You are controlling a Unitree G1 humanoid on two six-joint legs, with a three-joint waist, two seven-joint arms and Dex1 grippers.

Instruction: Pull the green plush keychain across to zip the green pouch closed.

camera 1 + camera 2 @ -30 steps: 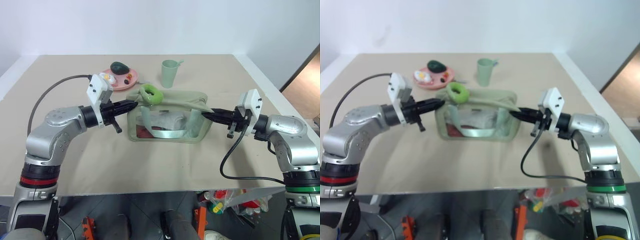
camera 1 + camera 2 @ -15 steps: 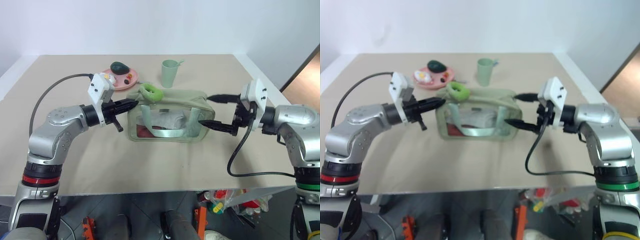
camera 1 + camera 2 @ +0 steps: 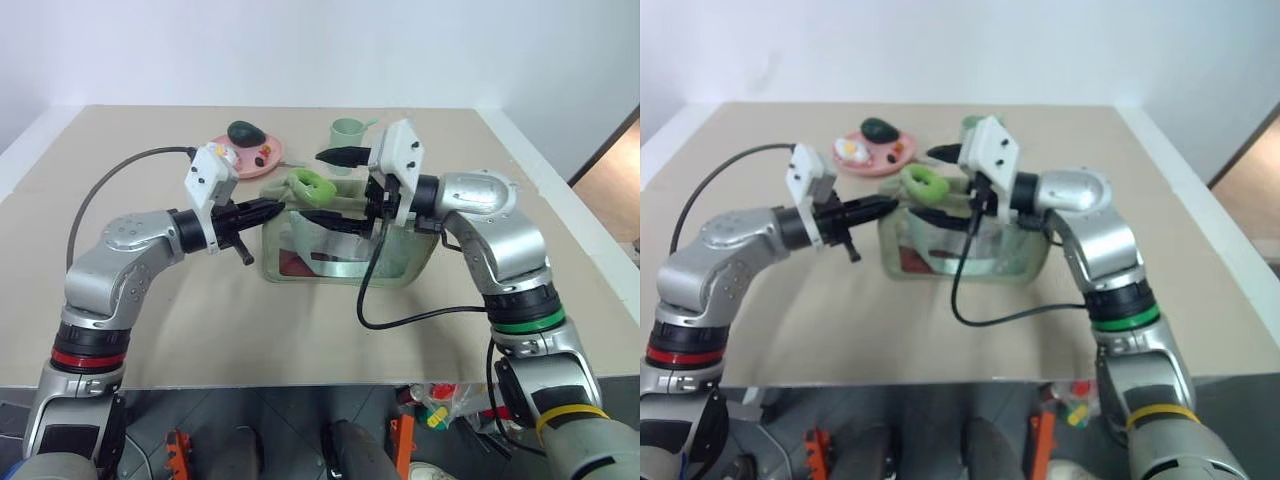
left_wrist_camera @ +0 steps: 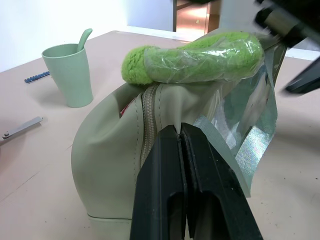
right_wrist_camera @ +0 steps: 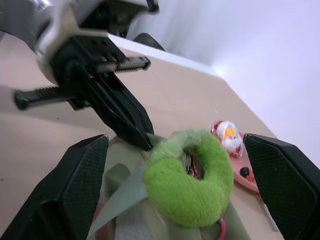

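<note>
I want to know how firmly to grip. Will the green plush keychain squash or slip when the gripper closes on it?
The keychain looks fuzzy and rounded, so it will likely squash. Clear film wraps part of it, so it may slip a little. It sits small atop the pouch, so probably light. The right gripper is open around it.

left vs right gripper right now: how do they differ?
The left gripper is shut, pinching the end of the green pouch; the right gripper is open and grips nothing. The left one comes in from the pouch's end; the right one reaches across the pouch's top, its fingers either side of the green plush keychain. Both have black fingers.
</note>
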